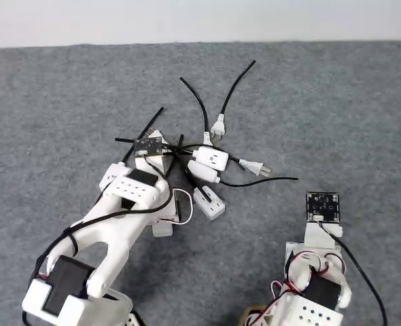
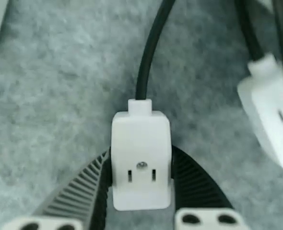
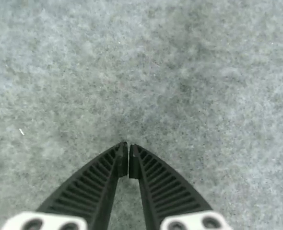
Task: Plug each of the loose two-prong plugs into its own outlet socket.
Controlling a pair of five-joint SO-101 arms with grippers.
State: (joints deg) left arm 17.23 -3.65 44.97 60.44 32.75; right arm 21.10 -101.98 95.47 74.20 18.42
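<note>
A white outlet socket on a black cord lies on the grey carpet, slots facing up, and my left gripper is shut on its two sides. Beside it is a second white socket. From above, the left arm reaches into a tangle of cords. There lie more white sockets and three loose two-prong plugs, all unplugged. My right gripper is shut on nothing, just above bare carpet, and the right arm sits at the front right.
Black cords fan out from the tangle toward the back and right. One more white socket lies beside the left arm. Grey carpet covers the whole table, with free room on the right and at the far left.
</note>
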